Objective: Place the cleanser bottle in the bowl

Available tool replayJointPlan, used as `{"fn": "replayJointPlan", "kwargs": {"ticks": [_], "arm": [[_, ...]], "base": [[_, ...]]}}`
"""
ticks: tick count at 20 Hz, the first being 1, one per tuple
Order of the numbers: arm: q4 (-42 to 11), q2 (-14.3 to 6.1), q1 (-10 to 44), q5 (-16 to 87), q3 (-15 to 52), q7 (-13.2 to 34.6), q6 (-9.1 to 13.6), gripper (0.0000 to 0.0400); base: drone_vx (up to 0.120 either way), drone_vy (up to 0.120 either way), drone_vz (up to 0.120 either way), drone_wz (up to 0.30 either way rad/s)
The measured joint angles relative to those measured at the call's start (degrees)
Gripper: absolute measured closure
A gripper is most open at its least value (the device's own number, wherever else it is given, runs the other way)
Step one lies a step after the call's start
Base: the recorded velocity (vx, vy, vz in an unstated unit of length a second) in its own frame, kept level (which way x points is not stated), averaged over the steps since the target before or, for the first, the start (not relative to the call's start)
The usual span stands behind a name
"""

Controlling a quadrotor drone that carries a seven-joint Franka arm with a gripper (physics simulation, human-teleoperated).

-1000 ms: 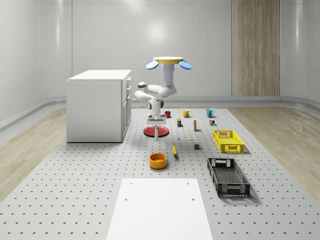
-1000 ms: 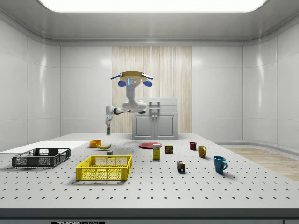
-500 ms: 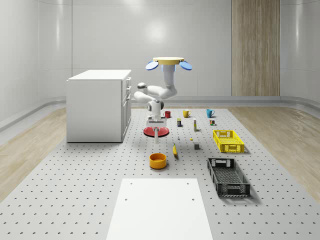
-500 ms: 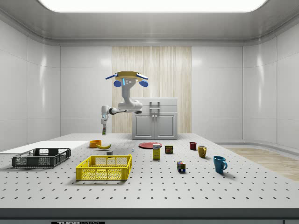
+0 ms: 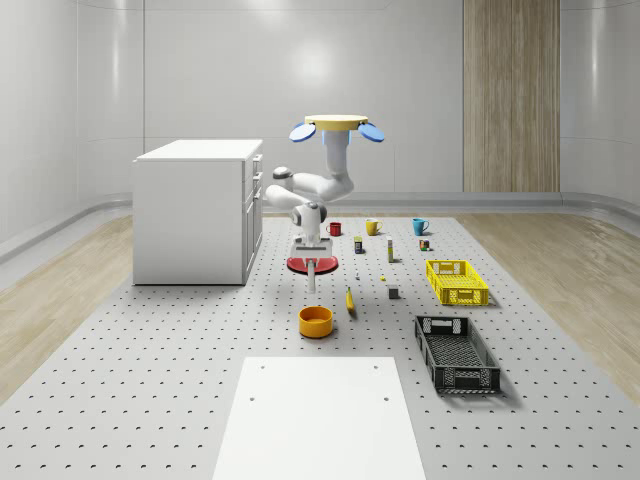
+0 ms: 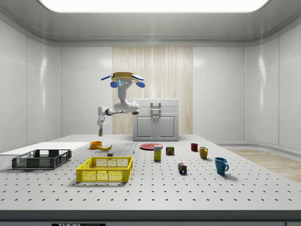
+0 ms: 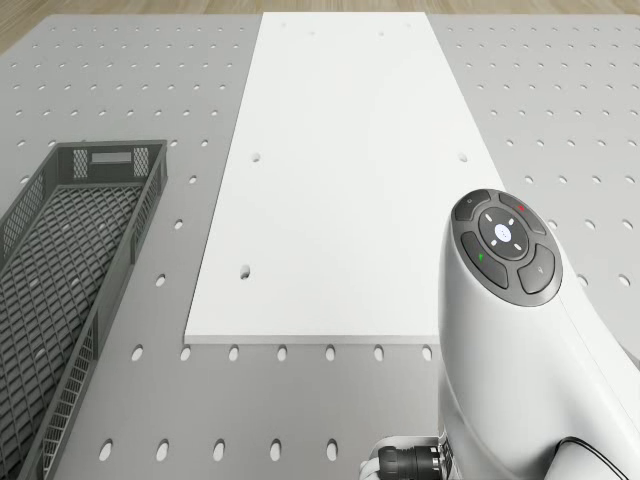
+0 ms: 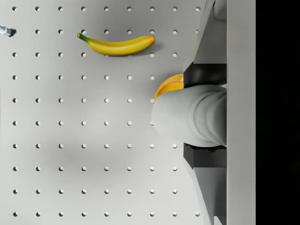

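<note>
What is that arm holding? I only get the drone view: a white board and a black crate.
Observer: A bottle, clamped between the fingers of the gripper.
Operator: What's under it?
Observer: An orange bowl. In the wrist view the bottle hides most of it.
Operator: Has the drone landed?
Observer: No, the drone hovers well above the table.
</note>
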State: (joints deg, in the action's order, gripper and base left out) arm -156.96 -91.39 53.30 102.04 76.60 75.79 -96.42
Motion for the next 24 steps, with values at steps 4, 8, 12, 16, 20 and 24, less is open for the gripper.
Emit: {"fn": "replayJointPlan", "kwargs": {"ticks": [4, 8, 12, 16, 20, 24], "arm": [[0.0, -0.07, 0.02, -0.03, 0.0, 0.01, -0.06, 0.0245], [0.0, -0.13, 0.03, -0.05, 0.0, 0.02, -0.12, 0.0245], [0.01, -0.19, 0.05, -0.08, 0.01, 0.03, -0.17, 0.0245], [0.01, -0.23, 0.06, -0.1, 0.01, 0.04, -0.22, 0.0245], [0.01, -0.28, 0.07, -0.11, 0.01, 0.05, -0.25, 0.0245], [0.01, -0.31, 0.08, -0.13, 0.01, 0.05, -0.29, 0.0245]], "base": [[0.09, 0.0, 0.0, 0.0], [0.04, 0.01, 0.0, 0.0], [0.0, 0.08, 0.0, 0.0], [0.0, 0.0, -0.12, 0.0], [0.0, 0.0, -0.12, 0.0], [0.0, 0.0, -0.12, 0.0]]}}
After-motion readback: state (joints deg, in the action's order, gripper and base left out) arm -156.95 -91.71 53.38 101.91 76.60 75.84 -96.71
